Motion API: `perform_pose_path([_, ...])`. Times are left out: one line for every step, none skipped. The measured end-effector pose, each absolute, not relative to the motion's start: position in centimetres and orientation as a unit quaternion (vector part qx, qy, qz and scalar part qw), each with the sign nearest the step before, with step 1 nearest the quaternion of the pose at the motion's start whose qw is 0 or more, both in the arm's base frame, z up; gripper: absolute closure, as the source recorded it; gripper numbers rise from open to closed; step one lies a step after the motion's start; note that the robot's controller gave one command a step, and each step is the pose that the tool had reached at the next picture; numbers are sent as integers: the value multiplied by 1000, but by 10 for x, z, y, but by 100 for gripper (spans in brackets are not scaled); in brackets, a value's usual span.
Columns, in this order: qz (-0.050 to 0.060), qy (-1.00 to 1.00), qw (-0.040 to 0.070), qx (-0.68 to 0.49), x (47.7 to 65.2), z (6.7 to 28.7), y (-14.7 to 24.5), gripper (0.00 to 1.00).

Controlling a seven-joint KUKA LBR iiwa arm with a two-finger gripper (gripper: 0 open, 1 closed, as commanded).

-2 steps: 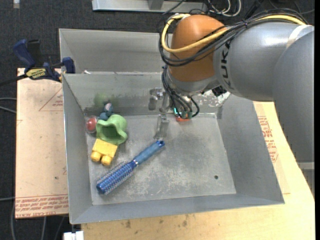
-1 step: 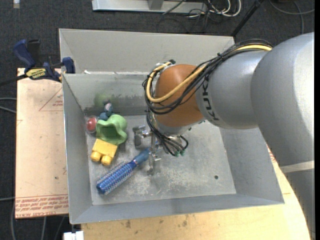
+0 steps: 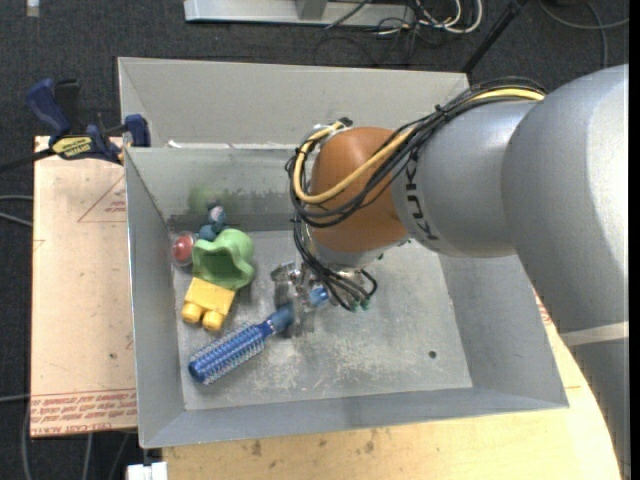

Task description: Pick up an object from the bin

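Your gripper point(image 3: 293, 311) is down low in the bin point(image 3: 400, 363), about mid-floor and slightly left of centre, hanging under the orange wrist cover point(image 3: 355, 198) with its yellow and black cables point(image 3: 322, 196) looped around it. Its tip sits right at the handle end of a blue hairbrush point(image 3: 235, 350), touching or just above it, you can't tell which. Whether the gripper is spread or pinching the handle, you can't tell either; the wrist hardware hides that spot. The brush lies flat on the floor, diagonal, with the bristle head toward the near-left corner and the handle pointing right and far toward the gripper. Left of the gripper, just beside the brush, there's a yellow toy block point(image 3: 207, 303). Just beyond that is a green cup-like toy point(image 3: 225, 258), touching or almost touching the block. A red ball point(image 3: 182, 250) and a small blue piece point(image 3: 211, 232) sit by the left wall, next to the green toy. The right half of the floor is bare metal.
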State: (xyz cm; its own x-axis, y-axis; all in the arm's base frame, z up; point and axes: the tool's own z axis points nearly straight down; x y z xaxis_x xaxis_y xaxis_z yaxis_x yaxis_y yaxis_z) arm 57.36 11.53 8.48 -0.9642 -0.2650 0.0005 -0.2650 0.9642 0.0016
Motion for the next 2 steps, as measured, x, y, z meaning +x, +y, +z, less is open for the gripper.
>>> perform_pose_path([-1,-990,-5,140,575,263,123,100])
perform_pose_path([0,-955,1,298,550,259,57,100])
